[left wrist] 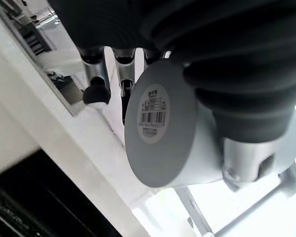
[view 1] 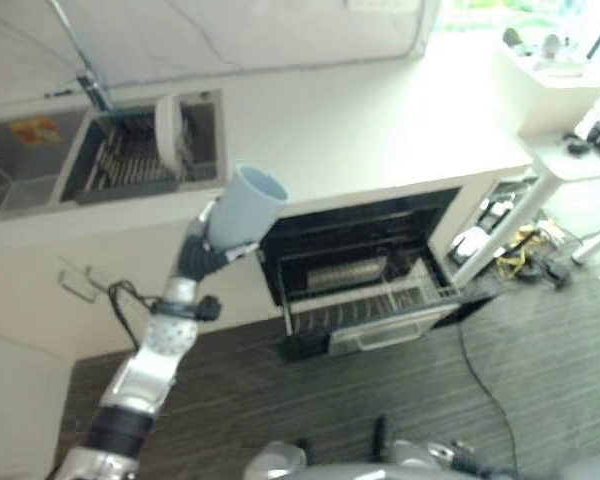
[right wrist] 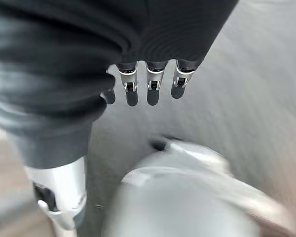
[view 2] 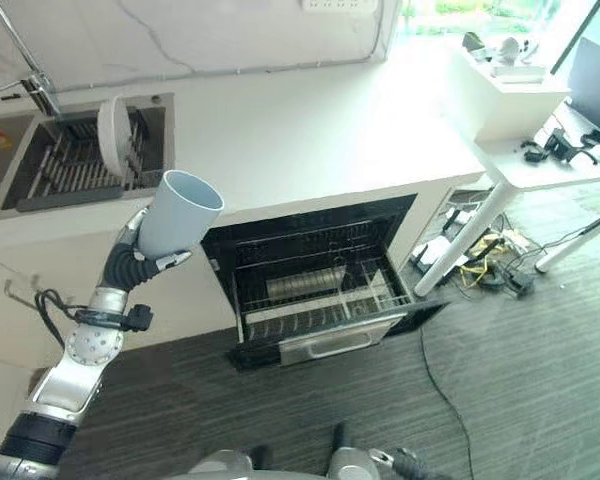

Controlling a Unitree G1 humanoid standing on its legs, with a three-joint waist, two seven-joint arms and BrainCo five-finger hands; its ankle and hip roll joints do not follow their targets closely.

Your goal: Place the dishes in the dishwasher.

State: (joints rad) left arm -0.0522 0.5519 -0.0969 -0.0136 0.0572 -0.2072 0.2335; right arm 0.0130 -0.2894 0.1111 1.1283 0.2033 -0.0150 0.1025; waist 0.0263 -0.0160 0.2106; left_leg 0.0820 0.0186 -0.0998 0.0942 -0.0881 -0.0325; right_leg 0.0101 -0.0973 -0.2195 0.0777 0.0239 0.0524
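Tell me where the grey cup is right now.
The grey cup is in the left hand, raised in front of the counter, between the sink rack and the open dishwasher.

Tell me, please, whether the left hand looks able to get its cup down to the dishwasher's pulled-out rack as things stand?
Probably yes. The left hand holds the pale blue cup just left of the open dishwasher, whose rack is pulled out with bare wire showing. Nothing visible stands between them.
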